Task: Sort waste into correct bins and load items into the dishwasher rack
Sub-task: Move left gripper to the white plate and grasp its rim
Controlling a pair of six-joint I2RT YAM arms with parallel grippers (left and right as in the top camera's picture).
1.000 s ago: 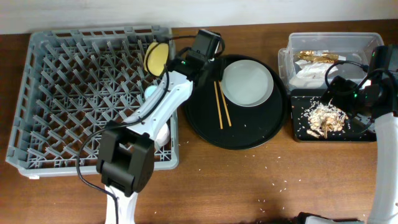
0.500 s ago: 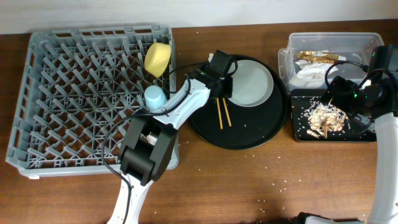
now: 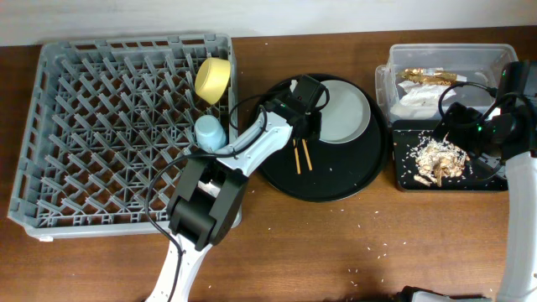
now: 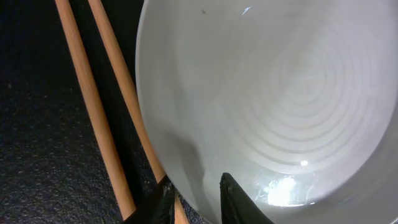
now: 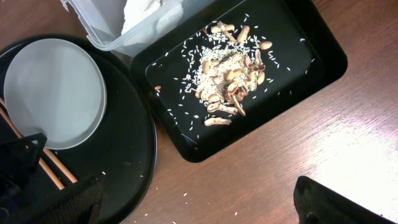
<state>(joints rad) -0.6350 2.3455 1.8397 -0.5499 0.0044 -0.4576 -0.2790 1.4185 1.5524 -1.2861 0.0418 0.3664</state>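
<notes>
Left pincer (image 3: 307, 126) lowered from above round black tray to plate (image 3: 344, 113) rim beside chopsticks (image 3: 300, 153); fingers narrowly apart, unclamped. Step: plate pickup. Next: close on rim.

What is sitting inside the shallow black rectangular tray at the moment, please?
The shallow black rectangular tray holds a heap of tan food scraps with white rice-like crumbs scattered around it. The tray floor directly beneath the heap is covered, so nothing can be said of it.

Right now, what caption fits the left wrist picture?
Left gripper at the rim of the grey-green plate, beside the wooden chopsticks.
</notes>
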